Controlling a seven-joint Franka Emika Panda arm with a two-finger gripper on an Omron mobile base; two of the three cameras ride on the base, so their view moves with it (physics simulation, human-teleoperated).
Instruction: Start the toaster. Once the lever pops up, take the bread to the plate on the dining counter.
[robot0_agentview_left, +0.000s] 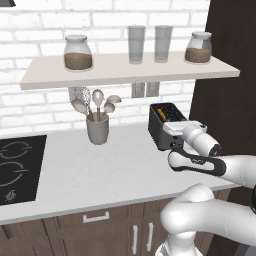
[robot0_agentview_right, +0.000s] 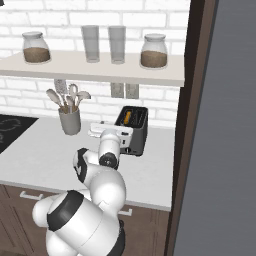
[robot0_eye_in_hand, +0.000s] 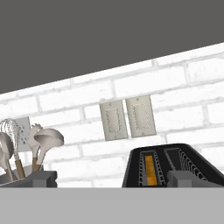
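Note:
The dark grey toaster (robot0_agentview_left: 162, 131) (robot0_agentview_right: 135, 131) stands on the pale worktop against the brick wall, beside a dark cabinet side. A slice of bread (robot0_agentview_left: 161, 114) (robot0_agentview_right: 128, 118) (robot0_eye_in_hand: 149, 169) sits down in one of its slots, showing only as an orange-tan strip. My gripper (robot0_agentview_left: 173, 128) (robot0_agentview_right: 111, 130) (robot0_eye_in_hand: 113, 178) is open, hovering in front of the toaster at about the height of its top and holding nothing. In the hand view its right fingertip (robot0_eye_in_hand: 183, 177) overlaps the toaster's near rim (robot0_eye_in_hand: 131, 175). The plate and the dining counter are out of view.
A grey utensil holder (robot0_agentview_left: 97, 129) (robot0_agentview_right: 70, 121) with spoons and a whisk stands left of the toaster. A black cooktop (robot0_agentview_left: 17, 167) lies further left. A shelf (robot0_agentview_left: 125, 72) with jars and glasses hangs above. The tall dark cabinet (robot0_agentview_right: 197, 100) closes off the right side.

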